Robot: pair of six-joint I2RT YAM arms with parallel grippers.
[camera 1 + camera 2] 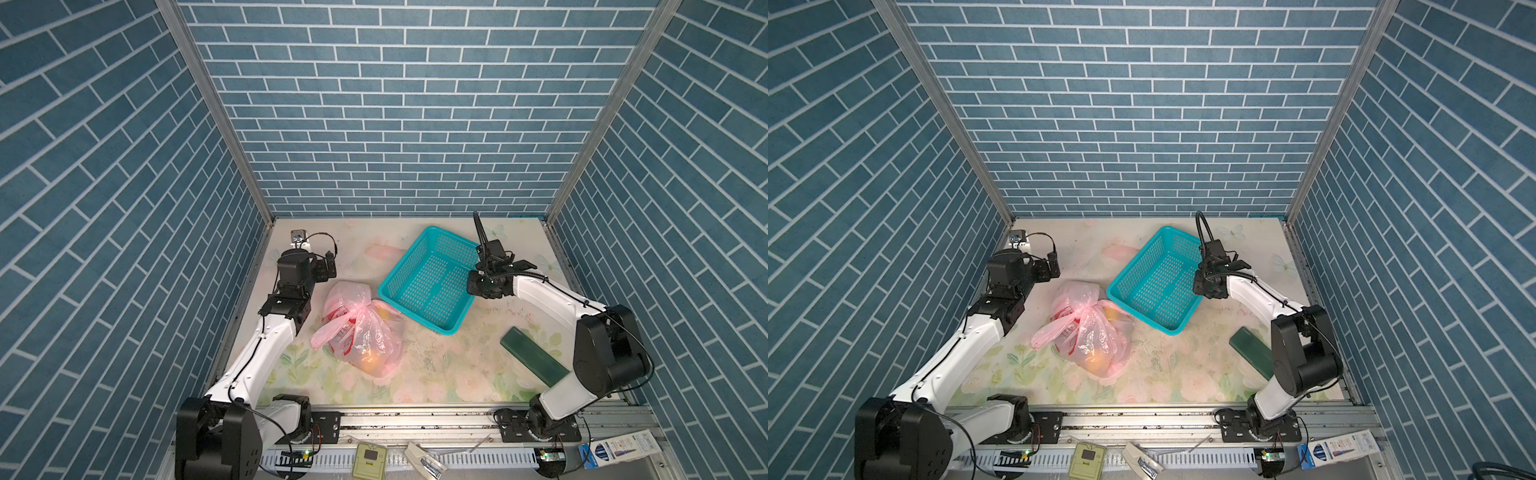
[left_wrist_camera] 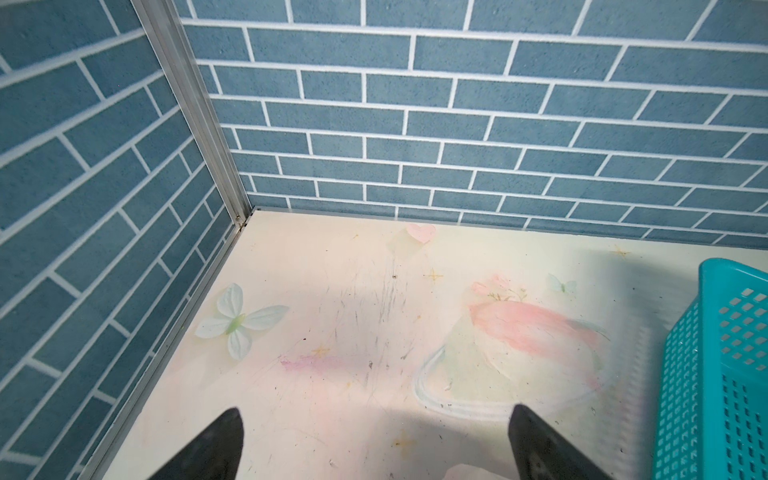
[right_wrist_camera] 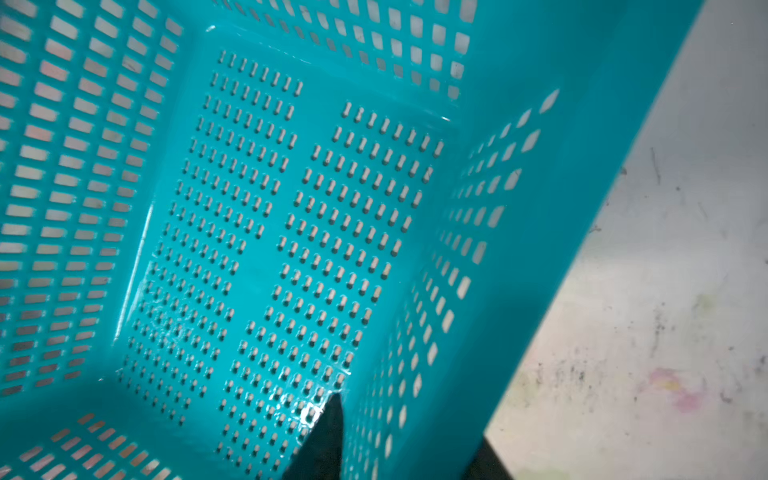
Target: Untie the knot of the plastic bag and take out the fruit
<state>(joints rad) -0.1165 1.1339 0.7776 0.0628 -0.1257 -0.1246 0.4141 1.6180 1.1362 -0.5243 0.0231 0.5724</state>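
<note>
Two fingers, left gripper [image 2: 376, 407]: wide apart, empty
Right gripper [image 3: 409, 415]: half-closed astride teal basket [image 3: 561, 208] wall; clamped or not, cannot tell

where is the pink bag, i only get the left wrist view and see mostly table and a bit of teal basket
observer: the plastic bag lies on the table between the left arm and the basket
operator: is the knot undone
observer: no, the knot is tied and fruit shows through the plastic
operator: what about the right side
observer: the right gripper straddles the basket's wall, one finger inside, one outside
</note>
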